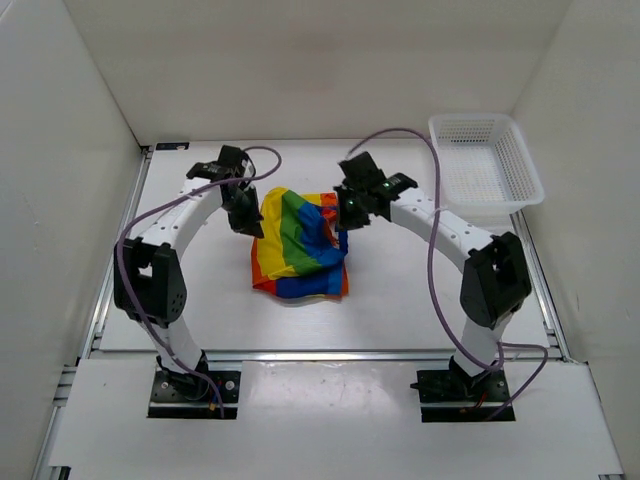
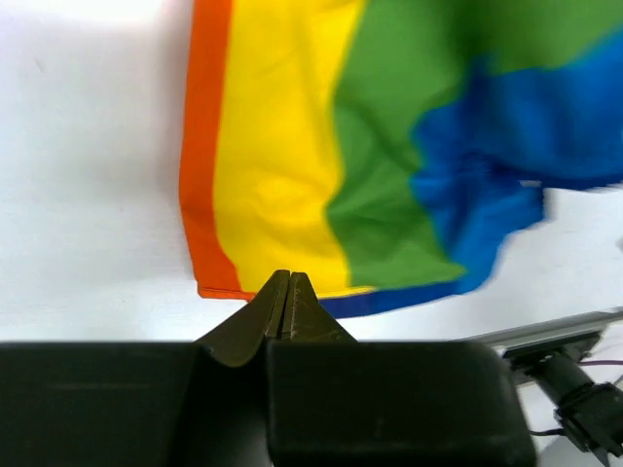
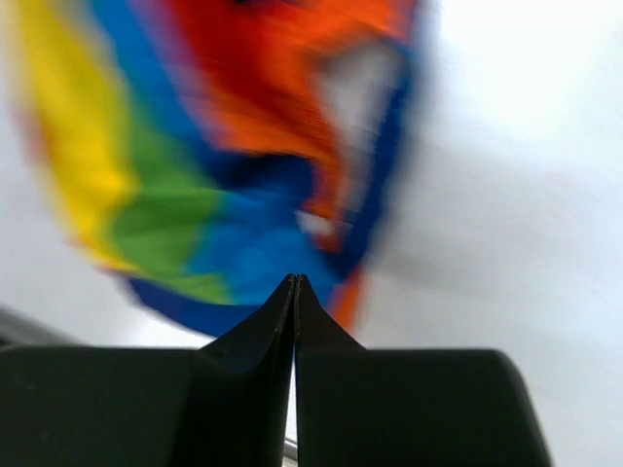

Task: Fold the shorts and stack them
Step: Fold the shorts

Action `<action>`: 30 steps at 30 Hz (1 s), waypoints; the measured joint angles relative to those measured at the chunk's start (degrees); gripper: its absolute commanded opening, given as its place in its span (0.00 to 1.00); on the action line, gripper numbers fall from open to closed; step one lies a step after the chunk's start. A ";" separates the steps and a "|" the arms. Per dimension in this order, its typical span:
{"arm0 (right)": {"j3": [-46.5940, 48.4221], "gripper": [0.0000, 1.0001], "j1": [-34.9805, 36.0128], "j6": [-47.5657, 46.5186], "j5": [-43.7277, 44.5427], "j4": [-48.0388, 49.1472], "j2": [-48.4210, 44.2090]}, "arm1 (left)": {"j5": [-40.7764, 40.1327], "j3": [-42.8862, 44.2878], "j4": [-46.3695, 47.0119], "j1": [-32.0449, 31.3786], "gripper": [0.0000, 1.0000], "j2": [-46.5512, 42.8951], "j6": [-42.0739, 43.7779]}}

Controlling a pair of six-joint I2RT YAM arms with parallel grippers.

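Rainbow shorts (image 1: 300,250) sit bunched mid tabletop (image 1: 410,300). Left hand (image 2: 287,297) is clenched empty above them at 10 o'clock, right hand (image 3: 295,292) is shut and empty above them at 2. Light, floppy cloth imo, so grab corners, not the middle.

shorts (image 1: 300,250): broad stripes, you get red, orange, yellow, green and blue; dark blue edge along the hem
basket (image 1: 487,165): white, fine mesh pattern all over
table (image 1: 400,300): plain white, log it as that
arms (image 1: 440,225): white links, black joints
left gripper (image 2: 288,277): black, plain in your wrist view
right gripper (image 3: 295,280): black too
cables (image 1: 432,270): purple
walls (image 1: 300,60): off-white, plain
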 measured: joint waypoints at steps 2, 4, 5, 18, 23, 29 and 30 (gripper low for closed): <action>6.49 0.01 2.45 -0.72 -1.53 -0.13 2.21 | 0.17 -4.55 1.60 -0.02 0.10 0.68 -0.63; 12.04 0.01 4.37 -1.36 -3.04 -0.02 5.09 | 0.39 -7.19 2.82 -0.28 0.10 2.23 -0.98; 14.51 0.00 5.09 -1.57 -3.63 -0.11 6.78 | 0.44 -8.09 3.58 -0.39 0.10 3.21 -1.14; 25.99 0.00 -3.58 -0.57 0.39 -2.86 30.05 | 1.31 -9.33 8.17 -0.59 0.10 7.15 -1.40; 30.69 0.00 -6.62 0.04 0.66 -3.39 35.30 | 1.79 -9.33 8.85 -0.59 0.10 9.51 -1.09; 33.55 0.00 -5.99 -0.26 -0.37 -3.02 36.87 | 1.97 -9.25 8.94 -0.94 0.10 10.78 -0.46; 33.44 0.03 -5.95 -0.33 -0.42 -2.99 36.70 | 2.08 -9.09 8.92 -0.94 0.10 10.78 -0.39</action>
